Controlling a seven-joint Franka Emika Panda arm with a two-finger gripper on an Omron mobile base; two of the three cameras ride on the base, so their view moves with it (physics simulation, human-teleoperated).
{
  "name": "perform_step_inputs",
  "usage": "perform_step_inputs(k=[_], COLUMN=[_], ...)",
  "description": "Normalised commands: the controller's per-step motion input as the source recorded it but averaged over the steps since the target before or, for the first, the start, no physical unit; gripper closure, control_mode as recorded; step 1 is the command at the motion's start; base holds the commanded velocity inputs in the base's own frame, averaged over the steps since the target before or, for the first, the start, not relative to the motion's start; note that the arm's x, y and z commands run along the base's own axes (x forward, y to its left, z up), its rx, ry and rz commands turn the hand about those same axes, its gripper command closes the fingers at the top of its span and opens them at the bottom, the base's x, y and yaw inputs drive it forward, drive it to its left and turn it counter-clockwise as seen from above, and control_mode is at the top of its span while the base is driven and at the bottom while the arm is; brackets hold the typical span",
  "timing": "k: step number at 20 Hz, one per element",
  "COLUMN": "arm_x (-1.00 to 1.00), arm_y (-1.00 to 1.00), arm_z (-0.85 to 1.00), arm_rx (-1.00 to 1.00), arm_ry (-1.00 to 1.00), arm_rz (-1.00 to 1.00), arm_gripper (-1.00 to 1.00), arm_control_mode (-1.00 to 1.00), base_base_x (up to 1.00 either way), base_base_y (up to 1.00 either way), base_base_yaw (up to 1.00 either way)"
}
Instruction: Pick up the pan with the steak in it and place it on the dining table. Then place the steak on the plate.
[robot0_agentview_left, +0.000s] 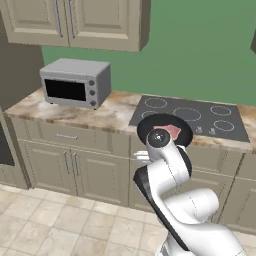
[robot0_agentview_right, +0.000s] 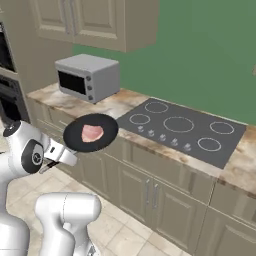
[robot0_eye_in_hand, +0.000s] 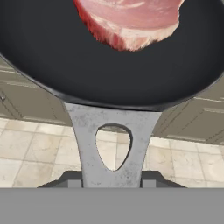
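My gripper (robot0_eye_in_hand: 112, 179) is shut on the grey handle (robot0_eye_in_hand: 92, 131) of the black pan (robot0_eye_in_hand: 52, 57). The pinkish-red steak (robot0_eye_in_hand: 131, 19) lies inside the pan, near its middle. In the right base view the pan (robot0_agentview_right: 75, 139) hangs level in the air in front of the counter's edge, clear of the cooktop, with the steak (robot0_agentview_right: 92, 133) in it and the gripper (robot0_agentview_right: 62, 153) at its near rim. From the left base camera, the pan (robot0_agentview_left: 148, 128) and steak (robot0_agentview_left: 171, 131) peek out behind my wrist. The dining table and the plate are out of view.
A black cooktop (robot0_agentview_left: 200, 117) is set into the marbled counter (robot0_agentview_left: 115, 112). A grey microwave (robot0_agentview_left: 75, 82) stands at the counter's left. Beige wall cabinets (robot0_agentview_left: 75, 22) hang above, base cabinets (robot0_agentview_right: 150, 195) stand below, and tiled floor (robot0_agentview_left: 60, 220) lies in front.
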Motion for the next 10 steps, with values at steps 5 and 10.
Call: perform_step_inputs(k=[5, 10], arm_x=[0.0, 0.0], arm_y=[0.0, 0.0], arm_z=[0.0, 0.0], arm_rx=[0.0, 0.0], arm_ry=[0.0, 0.0], arm_rz=[0.0, 0.0], arm_gripper=[1.0, 1.0], arm_control_mode=[1.0, 1.0], base_base_x=[-0.19, -0.14], base_base_y=[0.0, 0.0], base_base_yaw=[0.42, 0.44])
